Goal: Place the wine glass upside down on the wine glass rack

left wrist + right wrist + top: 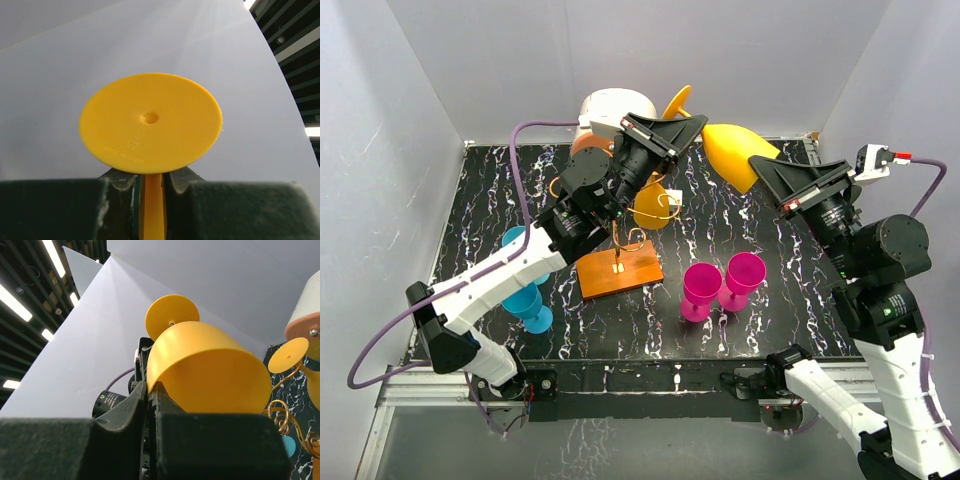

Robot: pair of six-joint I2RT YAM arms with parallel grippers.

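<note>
The yellow wine glass [738, 150] lies sideways in the air over the back of the table, held at both ends. My right gripper [767, 167] is shut on its bowl rim [152, 382]. My left gripper [152, 187] is shut on its stem [152, 210], just below the round foot [150, 122]. The wine glass rack [620, 272], gold wire on an orange base, stands below the left gripper [692, 122]. Another yellow glass [652, 207] hangs on the rack upside down, and its foot [287, 355] shows above the gold scrolls [282, 415].
Two magenta glasses [700, 290] [742, 275] stand right of the rack. Blue glasses [527, 295] stand to its left, partly under my left arm. A big cream-and-orange cylinder [608, 106] sits at the back, against the wall.
</note>
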